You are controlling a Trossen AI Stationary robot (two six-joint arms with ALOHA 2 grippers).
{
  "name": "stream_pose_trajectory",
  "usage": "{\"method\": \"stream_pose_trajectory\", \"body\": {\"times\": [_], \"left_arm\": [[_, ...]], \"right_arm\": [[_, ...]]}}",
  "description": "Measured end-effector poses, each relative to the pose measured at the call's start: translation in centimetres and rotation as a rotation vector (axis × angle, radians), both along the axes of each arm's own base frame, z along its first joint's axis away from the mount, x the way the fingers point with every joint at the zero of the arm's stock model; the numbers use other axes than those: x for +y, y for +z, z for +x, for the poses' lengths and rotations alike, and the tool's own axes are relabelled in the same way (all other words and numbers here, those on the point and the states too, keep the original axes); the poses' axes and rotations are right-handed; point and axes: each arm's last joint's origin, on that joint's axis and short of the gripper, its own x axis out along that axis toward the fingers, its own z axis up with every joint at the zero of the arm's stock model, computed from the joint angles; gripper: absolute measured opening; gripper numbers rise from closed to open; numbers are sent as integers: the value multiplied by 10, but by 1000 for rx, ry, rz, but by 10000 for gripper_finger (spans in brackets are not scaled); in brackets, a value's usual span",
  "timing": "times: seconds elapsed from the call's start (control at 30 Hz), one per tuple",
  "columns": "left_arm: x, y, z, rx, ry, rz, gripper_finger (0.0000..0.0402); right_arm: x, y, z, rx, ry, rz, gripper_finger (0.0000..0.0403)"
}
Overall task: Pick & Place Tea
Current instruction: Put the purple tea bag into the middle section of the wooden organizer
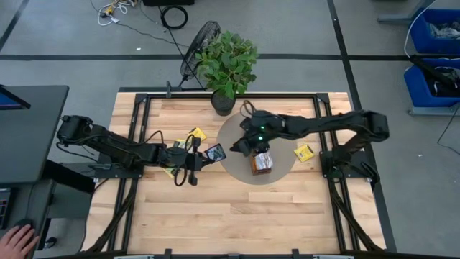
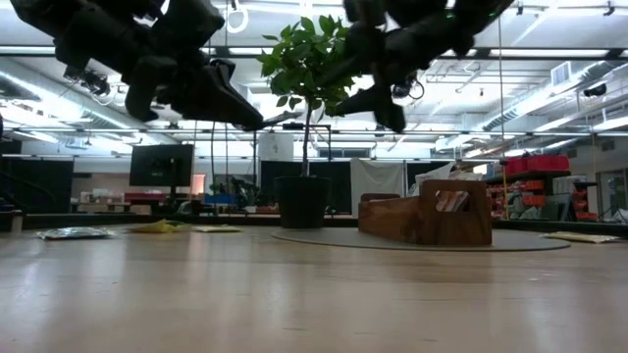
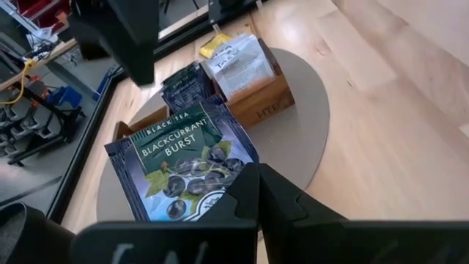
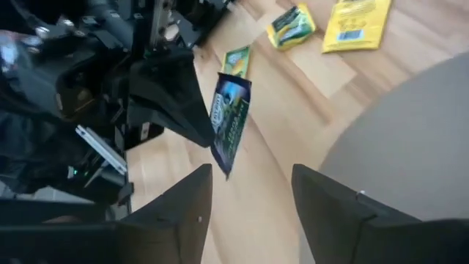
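My left gripper (image 1: pixel 200 155) hovers just left of the round grey mat (image 1: pixel 231 170), shut on a dark navy "Blackcurrant Burst" tea sachet (image 1: pixel 214 152) (image 3: pixel 183 165) (image 4: pixel 229 121). My right gripper (image 1: pixel 239 147) (image 4: pixel 249 198) is open, above the mat's left part, facing that sachet across a short gap. The brown wooden tray (image 1: pixel 263 162) (image 3: pixel 256 103) stands on the mat with sachets upright in it. Yellow sachets (image 1: pixel 195 134) (image 1: pixel 304 152) and a green one (image 4: pixel 236 59) lie flat on the table. In the low view both grippers (image 2: pixel 231 103) (image 2: pixel 388 93) hang above the table. My left gripper pinches the navy sachet between its two fingers (image 3: pixel 253 198) at one edge (image 3: pixel 220 192). The fingers come sloping down from the table's left, pointing toward the mat. The sachet is lifted clear of the table and sticks out beyond the fingertips, nearly flat.
A potted plant (image 1: pixel 226 61) (image 2: pixel 304 108) stands at the far edge, just behind the mat. A black frame runs around the tabletop (image 1: pixel 215 208), whose near half is bare wood. A person's hand (image 1: pixel 18 237) shows off the table at the lower left.
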Motion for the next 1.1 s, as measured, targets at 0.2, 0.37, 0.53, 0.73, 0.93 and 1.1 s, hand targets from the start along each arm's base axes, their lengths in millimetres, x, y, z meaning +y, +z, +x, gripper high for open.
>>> {"method": "stream_pose_trajectory", "body": {"times": [0.2,0.37,0.53,0.73,0.93,1.1], "left_arm": [[0,1,1,-12,-6,11,2],[0,1,0,-10,-6,12,2],[0,2,1,-17,-7,11,2],[0,2,1,-24,-7,10,2],[0,4,2,-44,-7,9,2],[0,6,2,-59,-11,15,2]], "right_arm": [[-3,-4,27,6,28,16,186],[-4,-7,38,7,59,38,176],[-4,-9,38,18,39,27,157],[-5,-8,39,6,40,25,115],[-5,-8,39,2,49,8,80],[-6,-8,39,2,51,-12,65]]}}
